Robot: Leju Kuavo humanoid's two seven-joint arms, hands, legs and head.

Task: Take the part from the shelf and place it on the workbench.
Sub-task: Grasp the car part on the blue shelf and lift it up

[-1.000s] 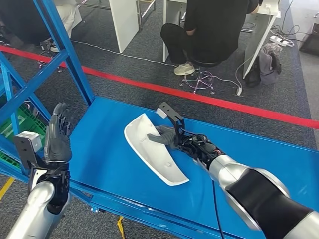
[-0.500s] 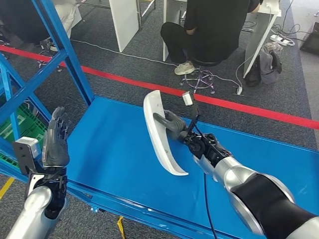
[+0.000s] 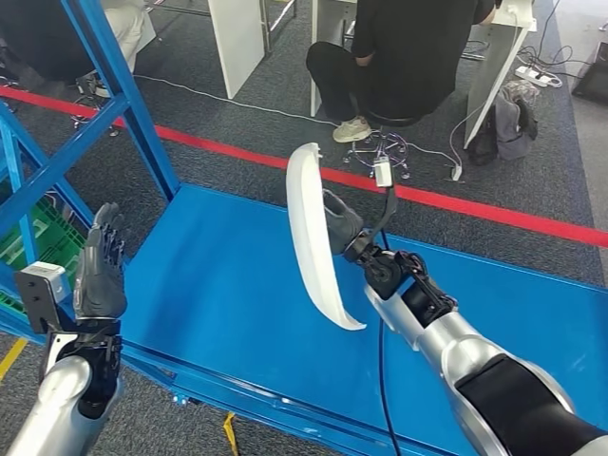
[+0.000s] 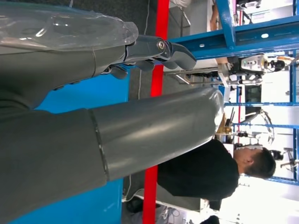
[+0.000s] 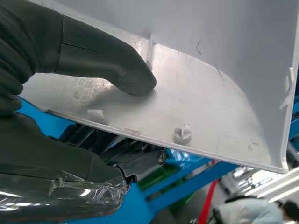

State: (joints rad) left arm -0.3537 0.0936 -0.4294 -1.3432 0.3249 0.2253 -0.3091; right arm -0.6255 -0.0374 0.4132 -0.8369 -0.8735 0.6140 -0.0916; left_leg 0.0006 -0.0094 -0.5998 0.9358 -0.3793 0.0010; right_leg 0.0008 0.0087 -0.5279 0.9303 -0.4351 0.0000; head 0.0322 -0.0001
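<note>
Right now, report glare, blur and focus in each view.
Head view: even light, sharp; the white part casts only a faint shadow on the blue bench. Left wrist view: left hand sharp, bright background blown out. Right wrist view: part and right hand crisp, background soft and glaring.

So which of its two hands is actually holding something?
The right hand: it grips the white curved part, lifted on edge above the blue workbench. The left hand is raised, fingers apart, holding nothing.
</note>
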